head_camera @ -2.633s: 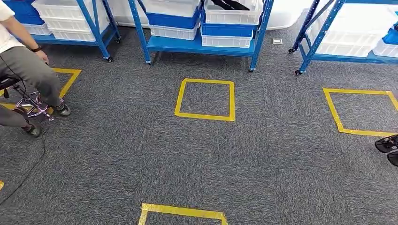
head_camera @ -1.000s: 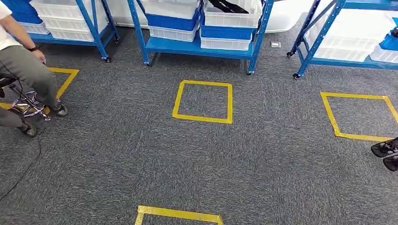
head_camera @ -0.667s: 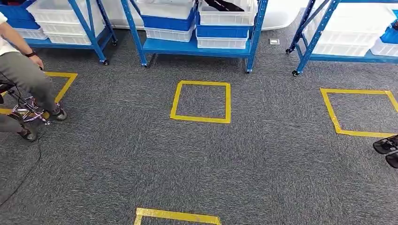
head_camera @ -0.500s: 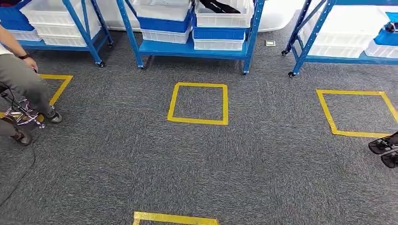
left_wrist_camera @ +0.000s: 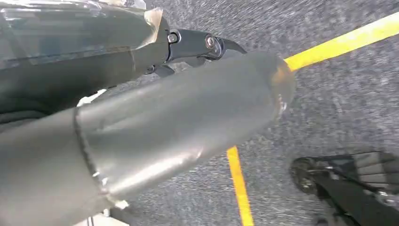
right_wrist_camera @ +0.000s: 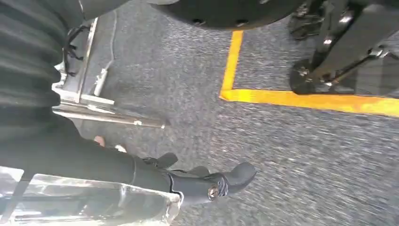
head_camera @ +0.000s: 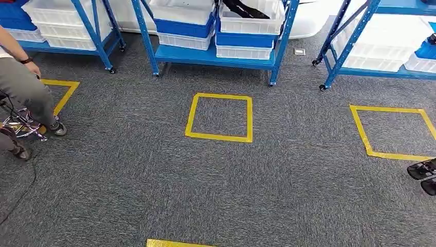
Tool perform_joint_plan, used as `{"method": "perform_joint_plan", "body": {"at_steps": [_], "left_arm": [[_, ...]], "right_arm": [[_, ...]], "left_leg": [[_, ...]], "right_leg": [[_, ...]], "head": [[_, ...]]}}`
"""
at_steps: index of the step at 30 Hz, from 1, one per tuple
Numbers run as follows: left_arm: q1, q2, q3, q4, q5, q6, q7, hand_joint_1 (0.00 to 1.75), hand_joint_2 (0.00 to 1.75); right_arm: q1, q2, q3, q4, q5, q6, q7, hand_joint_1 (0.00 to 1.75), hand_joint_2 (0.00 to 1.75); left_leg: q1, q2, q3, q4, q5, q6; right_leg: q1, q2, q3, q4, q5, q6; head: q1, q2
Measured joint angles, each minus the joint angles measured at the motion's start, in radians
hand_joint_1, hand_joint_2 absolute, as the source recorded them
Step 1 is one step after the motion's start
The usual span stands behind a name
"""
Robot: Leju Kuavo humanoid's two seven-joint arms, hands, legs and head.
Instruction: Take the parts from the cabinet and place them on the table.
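The cabinet is a blue metal rack (head_camera: 216,55) at the far side of the carpet in the head view, loaded with white and blue bins. A black part (head_camera: 241,7) lies in the rack's upper right white bin (head_camera: 252,23). My left hand (left_wrist_camera: 164,117) hangs over the carpet with its thick grey thumb and a dark finger (left_wrist_camera: 207,43) extended, holding nothing. My right hand (right_wrist_camera: 188,181) also hangs above the floor; its dark fingers (right_wrist_camera: 237,174) are apart and hold nothing.
A person (head_camera: 25,87) sits on a wheeled stool at the left. More blue racks stand far left (head_camera: 97,36) and far right (head_camera: 349,46). Yellow tape squares (head_camera: 220,117) mark the grey carpet. Dark wheeled feet (head_camera: 424,175) show at the right edge.
The whole picture has shifted: the camera has moved a little toward the racks and swayed sideways. The floor marks slid down the picture. The person stays seated.
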Motion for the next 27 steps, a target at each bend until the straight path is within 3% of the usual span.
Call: {"method": "perform_joint_plan", "body": {"at_steps": [1, 2, 3, 5, 6, 8, 9, 10, 11, 12, 14, 16, 19, 20, 21, 23, 25, 26, 27], "left_arm": [[-0.001, 0.000, 0.000, 0.000, 0.000, 0.000, -0.001, 0.00, 0.00], [-0.001, 0.000, 0.000, 0.000, -0.001, 0.000, -0.001, 0.00, 0.00], [-0.002, 0.000, 0.000, 0.000, -0.002, 0.000, -0.002, 0.00, 0.00], [-0.002, 0.003, 0.000, -0.001, -0.005, 0.000, -0.002, 0.00, 0.00], [-0.002, 0.002, 0.000, -0.001, -0.005, 0.001, -0.002, 0.00, 0.00], [-0.002, 0.001, 0.000, 0.000, -0.006, 0.001, -0.002, 0.00, 0.00], [-0.001, 0.001, 0.000, 0.000, -0.006, 0.001, -0.002, 0.00, 0.00], [0.001, 0.001, 0.000, 0.000, -0.006, 0.001, -0.002, 0.00, 0.00], [0.002, 0.001, 0.001, 0.000, -0.006, 0.000, -0.002, 0.00, 0.00], [0.001, 0.002, 0.001, 0.000, -0.006, 0.000, -0.002, 0.00, 0.00], [0.001, 0.003, 0.001, 0.000, -0.006, 0.000, -0.002, 0.00, 0.00], [-0.001, 0.003, 0.001, 0.000, -0.006, -0.001, -0.001, 0.00, 0.00], [-0.002, 0.003, 0.001, 0.000, -0.007, -0.001, -0.001, 0.00, 0.00], [0.000, 0.002, 0.002, 0.000, -0.007, -0.002, 0.000, 0.00, 0.00], [0.000, 0.001, 0.002, 0.000, -0.007, -0.003, 0.000, 0.00, 0.00], [-0.003, 0.003, 0.002, 0.000, -0.007, -0.003, 0.000, 0.00, 0.00], [-0.003, 0.002, 0.002, 0.000, -0.007, -0.003, 0.000, 0.00, 0.00], [-0.002, 0.002, 0.002, 0.000, -0.007, -0.004, 0.000, 0.00, 0.00], [-0.002, 0.002, 0.002, 0.000, -0.008, -0.006, 0.000, 0.00, 0.00]], "right_arm": [[-0.004, 0.000, 0.000, 0.000, 0.000, 0.000, 0.000, 0.00, 1.75], [-0.005, 0.000, 0.000, 0.000, 0.000, 0.000, 0.000, 0.00, 1.75], [-0.005, 0.000, 0.000, 0.000, 0.000, 0.000, 0.000, 0.00, 1.75], [-0.004, 0.004, 0.001, 0.000, 0.000, 0.000, 0.000, 0.00, 1.75], [-0.004, 0.003, 0.001, 0.000, 0.000, 0.000, 0.000, 0.00, 1.75], [-0.005, 0.003, 0.001, 0.000, 0.000, 0.000, 0.000, 0.00, 1.75], [-0.005, 0.004, 0.001, 0.000, 0.000, -0.001, 0.000, 0.00, 1.75], [-0.005, 0.004, 0.001, 0.000, 0.000, -0.002, 0.000, 0.00, 1.75], [-0.003, 0.003, 0.001, 0.000, 0.000, -0.002, 0.000, 0.00, 1.75], [-0.002, 0.003, 0.001, 0.000, 0.000, -0.002, 0.000, 0.00, 1.75], [-0.003, 0.005, 0.001, 0.000, 0.000, -0.002, 0.000, 0.00, 1.75], [-0.007, 0.005, 0.001, 0.000, 0.000, -0.002, 0.001, 0.00, 1.75], [-0.008, 0.005, 0.001, 0.000, -0.001, -0.002, 0.002, 0.00, 1.75], [-0.010, 0.005, 0.001, 0.000, -0.001, -0.003, 0.003, 0.00, 1.75], [-0.010, 0.003, 0.001, 0.000, -0.001, -0.003, 0.003, 0.00, 1.75], [-0.010, 0.003, 0.001, 0.000, -0.002, -0.003, 0.003, 0.00, 1.75], [-0.008, 0.003, 0.001, 0.000, -0.002, -0.003, 0.003, 0.00, 1.75], [-0.005, 0.002, 0.001, 0.000, -0.003, -0.003, 0.003, 0.00, 1.75], [-0.004, 0.002, 0.001, 0.000, -0.003, -0.003, 0.003, 0.00, 1.75]], "left_leg": [[-0.002, 0.000, 0.004, 0.001, -0.012, -0.006], [-0.001, 0.000, 0.006, 0.000, -0.014, -0.010], [0.002, 0.001, 0.008, -0.003, -0.015, -0.012], [0.008, 0.000, 0.011, 0.009, -0.028, -0.024], [0.008, 0.000, -0.007, 0.052, -0.051, -0.030], [0.015, 0.000, -0.095, 0.207, -0.119, -0.042], [0.018, 0.000, -0.144, 0.282, -0.137, -0.047], [0.021, 0.000, -0.174, 0.313, -0.132, -0.051], [0.025, 0.001, -0.181, 0.300, -0.101, -0.054], [0.029, 0.001, -0.168, 0.248, -0.052, -0.055], [0.031, 0.001, -0.106, 0.081, 0.057, -0.049], [0.023, 0.000, -0.075, 0.028, 0.041, -0.040], [0.012, -0.001, -0.071, 0.029, 0.036, -0.019], [0.025, -0.001, -0.055, 0.008, 0.043, -0.008], [0.019, 0.002, -0.041, -0.002, 0.042, -0.006], [0.019, 0.004, -0.033, -0.002, 0.034, 0.009], [0.015, 0.004, -0.023, -0.002, 0.023, 0.015], [0.014, 0.001, -0.016, -0.002, 0.017, 0.014], [0.014, -0.001, -0.006, -0.002, 0.010, 0.012]], "right_leg": [[0.003, 0.004, 0.015, -0.007, -0.004, -0.021], [0.007, 0.005, 0.014, -0.007, -0.007, -0.032], [0.010, 0.005, 0.014, -0.006, -0.008, -0.039], [-0.007, 0.008, 0.027, -0.013, -0.007, -0.051], [-0.009, 0.007, 0.032, -0.013, -0.013, -0.062], [-0.008, 0.007, 0.039, -0.013, -0.021, -0.073], [-0.008, 0.008, 0.043, -0.013, -0.025, -0.078], [-0.008, 0.009, 0.048, -0.013, -0.031, -0.077], [-0.008, 0.011, 0.055, -0.013, -0.037, -0.075], [-0.010, 0.015, 0.065, -0.013, -0.044, -0.071], [-0.012, 0.018, 0.088, -0.013, -0.060, -0.062], [0.000, 0.021, 0.083, -0.013, -0.074, -0.047], [-0.003, 0.017, 0.093, -0.029, -0.077, -0.028], [0.004, 0.015, 0.101, -0.026, -0.085, -0.023], [-0.002, 0.012, 0.095, -0.001, -0.091, -0.021], [-0.003, 0.012, 0.007, 0.147, -0.140, -0.028], [-0.002, 0.012, -0.090, 0.285, -0.165, -0.021], [-0.003, 0.012, -0.110, 0.294, -0.153, -0.016], [-0.003, 0.012, -0.104, 0.251, -0.115, -0.005]], "head": [[0.001, 0.000], [-0.001, 0.000], [0.000, 0.000], [0.000, 0.000], [-0.006, 0.000], [-0.008, 0.000], [-0.007, 0.000], [-0.008, 0.000], [-0.008, 0.000], [-0.008, 0.000], [-0.008, 0.000], [-0.010, 0.000], [-0.011, 0.000], [-0.011, 0.000], [-0.008, 0.000], [-0.008, 0.000], [-0.007, 0.000], [-0.007, 0.000], [-0.008, 0.000]]}}
